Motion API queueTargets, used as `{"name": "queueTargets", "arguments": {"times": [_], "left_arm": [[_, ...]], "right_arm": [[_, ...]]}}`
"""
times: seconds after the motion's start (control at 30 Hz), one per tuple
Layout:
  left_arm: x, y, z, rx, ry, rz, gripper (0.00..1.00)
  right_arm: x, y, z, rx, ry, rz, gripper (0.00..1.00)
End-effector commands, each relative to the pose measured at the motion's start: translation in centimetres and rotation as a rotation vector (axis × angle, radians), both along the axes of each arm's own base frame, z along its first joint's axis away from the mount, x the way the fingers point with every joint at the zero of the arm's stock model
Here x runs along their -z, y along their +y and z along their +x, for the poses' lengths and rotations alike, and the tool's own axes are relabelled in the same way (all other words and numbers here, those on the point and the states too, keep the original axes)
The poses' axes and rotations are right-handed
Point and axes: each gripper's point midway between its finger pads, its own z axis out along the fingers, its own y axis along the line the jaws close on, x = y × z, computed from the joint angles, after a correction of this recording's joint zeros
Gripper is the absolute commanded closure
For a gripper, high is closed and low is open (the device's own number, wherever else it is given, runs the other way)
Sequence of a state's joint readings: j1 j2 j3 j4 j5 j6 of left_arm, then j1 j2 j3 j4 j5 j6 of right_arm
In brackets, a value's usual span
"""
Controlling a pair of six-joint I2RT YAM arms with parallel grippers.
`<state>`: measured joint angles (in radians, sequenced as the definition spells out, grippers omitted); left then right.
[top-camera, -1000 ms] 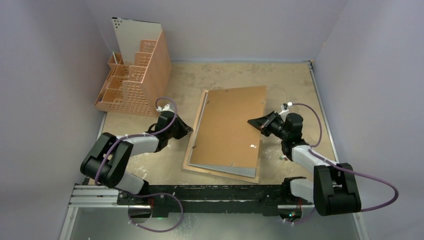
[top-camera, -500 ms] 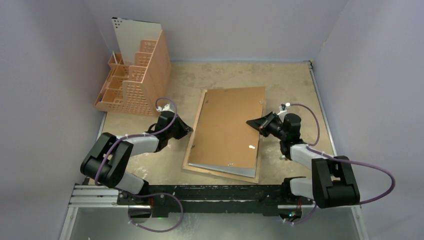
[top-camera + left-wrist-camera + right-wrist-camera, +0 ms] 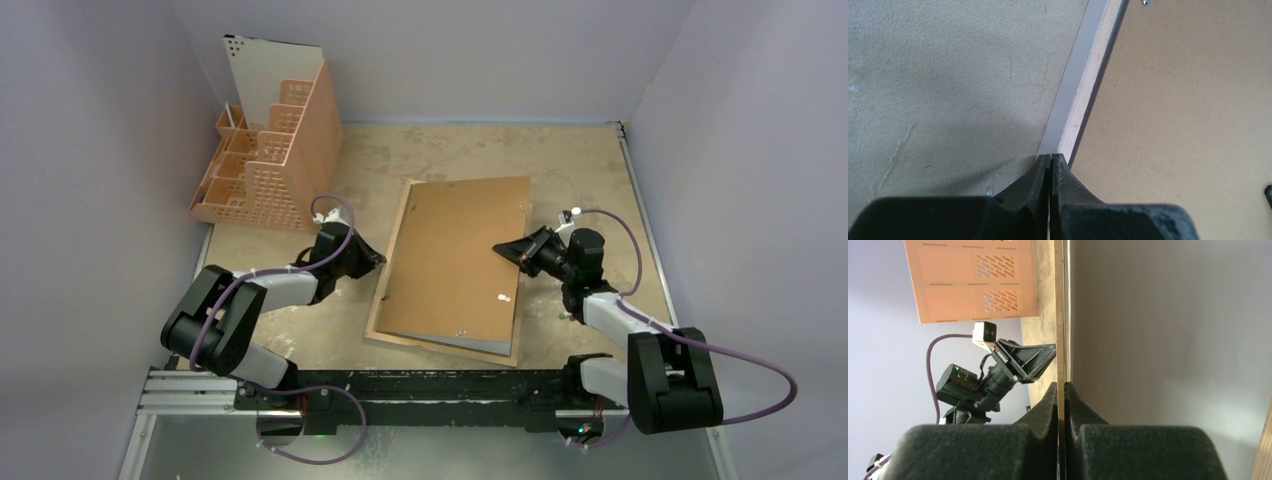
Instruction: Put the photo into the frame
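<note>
The frame (image 3: 441, 348) lies face down in the middle of the table, its light wood rim (image 3: 1087, 85) showing. A brown hardboard backing sheet (image 3: 455, 260) rests askew on top of it. My right gripper (image 3: 498, 247) is shut on that sheet's right edge (image 3: 1061, 315) and holds it slightly raised. My left gripper (image 3: 380, 262) is shut and empty, its tips (image 3: 1050, 158) touching the frame's left rim. A pale grey strip (image 3: 470, 339) shows under the sheet; I cannot tell what it is. The photo is hidden.
An orange slotted organizer (image 3: 270, 150) holding a white panel (image 3: 265, 70) stands at the back left. Small metal clips (image 3: 505, 292) sit on the backing sheet near its right edge. Grey walls close in on three sides.
The right gripper and the backing sheet's right edge have shifted very slightly. The left arm has not moved.
</note>
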<state>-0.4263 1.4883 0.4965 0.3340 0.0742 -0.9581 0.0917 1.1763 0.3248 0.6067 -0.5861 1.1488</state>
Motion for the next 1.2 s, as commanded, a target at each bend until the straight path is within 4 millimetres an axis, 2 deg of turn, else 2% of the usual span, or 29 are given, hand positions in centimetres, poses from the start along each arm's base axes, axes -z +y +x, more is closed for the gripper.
{"name": "queueTargets", "arguments": {"times": [0.0, 0.37, 0.7, 0.93, 1.1, 1.17], "left_arm": [[2.6, 0.8, -2.1, 0.02, 0.084, 0.054, 1.0], [2.6, 0.8, -2.2, 0.022, 0.083, 0.05, 1.0], [2.3, 0.7, -2.2, 0.025, 0.074, 0.044, 1.0], [2.1, 0.8, -2.2, 0.023, 0.067, 0.045, 1.0], [1.9, 0.8, -2.1, 0.031, 0.059, 0.047, 0.96], [1.7, 0.8, -2.0, 0.034, 0.051, 0.054, 0.95]], "right_arm": [[-1.1, 0.7, -0.7, -0.041, -0.008, 0.036, 1.0], [0.4, 0.8, -1.6, -0.052, 0.037, 0.045, 1.0], [2.3, 0.9, -0.3, -0.078, 0.045, -0.009, 0.98], [3.0, 0.7, 0.1, -0.091, 0.052, -0.062, 0.76], [3.4, 0.5, -0.1, -0.096, 0.089, -0.087, 0.57], [3.2, 0.2, 0.1, -0.078, 0.102, -0.107, 0.39]]}}
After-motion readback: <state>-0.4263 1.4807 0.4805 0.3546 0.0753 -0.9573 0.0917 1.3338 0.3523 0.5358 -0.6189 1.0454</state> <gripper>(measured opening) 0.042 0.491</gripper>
